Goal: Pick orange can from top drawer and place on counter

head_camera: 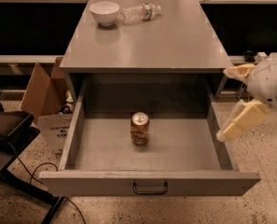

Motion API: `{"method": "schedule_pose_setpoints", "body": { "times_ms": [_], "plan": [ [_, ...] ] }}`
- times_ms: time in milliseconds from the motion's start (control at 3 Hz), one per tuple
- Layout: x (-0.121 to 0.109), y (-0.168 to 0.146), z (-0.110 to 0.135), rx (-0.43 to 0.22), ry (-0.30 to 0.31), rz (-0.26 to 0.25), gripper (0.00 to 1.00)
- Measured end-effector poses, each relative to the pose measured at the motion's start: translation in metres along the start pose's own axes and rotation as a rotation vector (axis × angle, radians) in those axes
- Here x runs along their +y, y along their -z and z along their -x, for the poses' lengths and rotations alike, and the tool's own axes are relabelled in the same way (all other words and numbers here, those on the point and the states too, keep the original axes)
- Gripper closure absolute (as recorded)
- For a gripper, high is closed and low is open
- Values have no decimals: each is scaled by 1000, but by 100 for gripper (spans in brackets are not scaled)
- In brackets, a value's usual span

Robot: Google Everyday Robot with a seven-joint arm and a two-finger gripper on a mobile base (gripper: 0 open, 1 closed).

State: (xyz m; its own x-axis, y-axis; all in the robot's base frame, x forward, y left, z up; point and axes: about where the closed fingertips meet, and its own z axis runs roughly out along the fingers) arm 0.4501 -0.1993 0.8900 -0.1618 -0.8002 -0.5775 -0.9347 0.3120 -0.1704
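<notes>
The orange can (140,129) stands upright in the middle of the open top drawer (149,184), which is pulled fully out with its dark bar handle at the front. The grey counter (152,38) is the cabinet's top, above and behind the drawer. My gripper (232,101) hangs at the right, just outside the drawer's right wall, level with the counter's front edge. Its two cream fingers (243,122) are spread apart and hold nothing. It is well to the right of the can and not touching it.
A white bowl (104,12) and a clear plastic water bottle (139,12) lying on its side sit at the counter's back. An open cardboard box (47,104) stands on the floor left of the cabinet. A dark chair (7,129) is at the far left.
</notes>
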Motion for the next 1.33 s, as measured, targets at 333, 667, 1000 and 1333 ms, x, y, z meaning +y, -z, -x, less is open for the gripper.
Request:
{"method": "schedule_pose_setpoints", "body": {
  "times_ms": [333, 667, 1000, 1333],
  "plan": [
    [-8, -65, 20, -295, 27, 62, 0],
    [-14, -99, 29, -427, 33, 103, 0],
    [-15, -123, 37, -420, 51, 117, 0],
    [-22, -177, 36, -448, 27, 133, 0]
  ]
}}
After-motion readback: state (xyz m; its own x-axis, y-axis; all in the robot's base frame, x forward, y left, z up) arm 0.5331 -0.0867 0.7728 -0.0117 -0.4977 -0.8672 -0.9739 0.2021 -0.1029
